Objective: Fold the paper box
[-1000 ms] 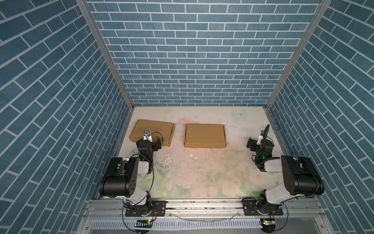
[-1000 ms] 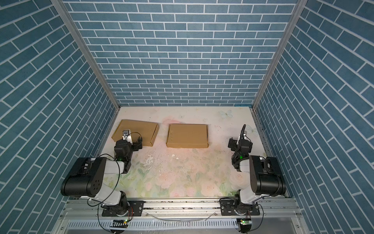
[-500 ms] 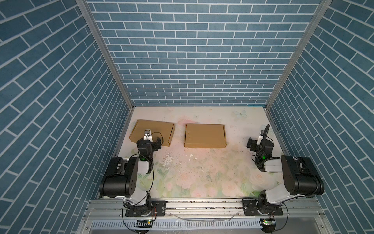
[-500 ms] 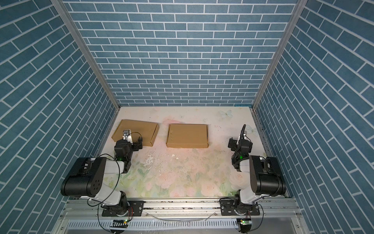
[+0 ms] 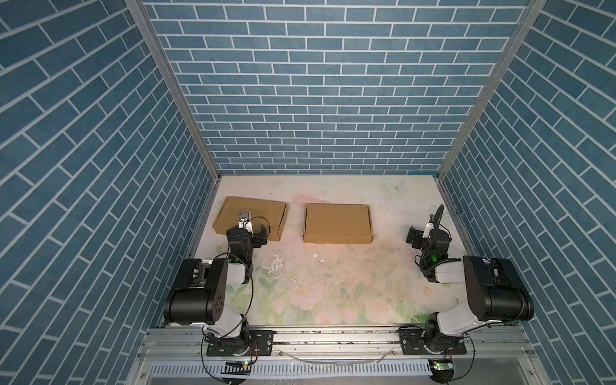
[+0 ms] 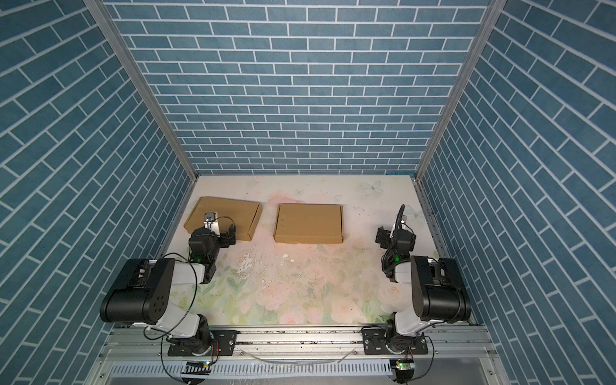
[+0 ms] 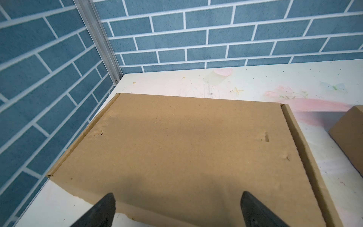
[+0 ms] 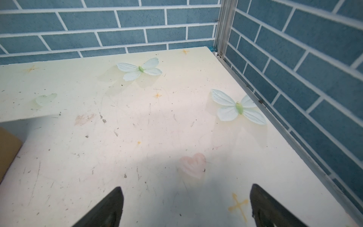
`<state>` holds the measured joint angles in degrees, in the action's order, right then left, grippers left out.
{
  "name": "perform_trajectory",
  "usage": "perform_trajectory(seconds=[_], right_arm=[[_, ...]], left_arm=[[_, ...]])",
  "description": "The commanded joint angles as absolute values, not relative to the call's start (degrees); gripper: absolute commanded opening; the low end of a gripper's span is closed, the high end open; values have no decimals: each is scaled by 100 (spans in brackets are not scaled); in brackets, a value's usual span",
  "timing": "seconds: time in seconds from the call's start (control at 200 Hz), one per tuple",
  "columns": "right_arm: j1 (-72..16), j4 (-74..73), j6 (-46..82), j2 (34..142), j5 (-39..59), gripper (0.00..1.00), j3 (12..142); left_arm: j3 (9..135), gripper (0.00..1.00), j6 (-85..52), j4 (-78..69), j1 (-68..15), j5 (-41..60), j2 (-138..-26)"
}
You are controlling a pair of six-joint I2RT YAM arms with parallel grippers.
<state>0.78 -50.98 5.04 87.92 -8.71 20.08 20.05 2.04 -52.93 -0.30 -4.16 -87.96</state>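
We take this for a robotics lab cell. The walls (image 5: pixel 320 100) are flat panels printed with blue brick, held at the corners by bare aluminium posts (image 5: pixel 173 90). Along the front edge of the table (image 5: pixel 333 286) runs an aluminium rail (image 5: pixel 333 345). The left arm (image 5: pixel 206 290) and right arm (image 5: pixel 490 293) are bolted to it, beside loose cables, a slotted cable duct (image 5: pixel 333 370) and a small board (image 5: pixel 441 367) with a green light. The table wears a scuffed floral sheet with butterflies (image 8: pixel 139 68). On it lie a cardboard box (image 5: pixel 336 221) and its twin (image 5: pixel 266 211).
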Motion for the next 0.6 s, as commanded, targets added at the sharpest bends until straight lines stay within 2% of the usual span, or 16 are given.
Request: perform_trajectory(seconds=[0.0, 0.47, 0.515, 0.595], right_arm=[[93, -5053, 332, 8810, -826, 99, 2206], [103, -5141, 359, 8775, -817, 99, 2171], [105, -4962, 331, 8318, -732, 99, 2039], [77, -3782, 265, 7256, -739, 99, 2173]], left_arm=[[2077, 100, 242, -5212, -53, -361, -8763], [2081, 99, 247, -5212, -53, -372, -8762], [2081, 100, 246, -5208, -53, -364, -8763], [2082, 100, 251, -5216, -53, -365, -8758]])
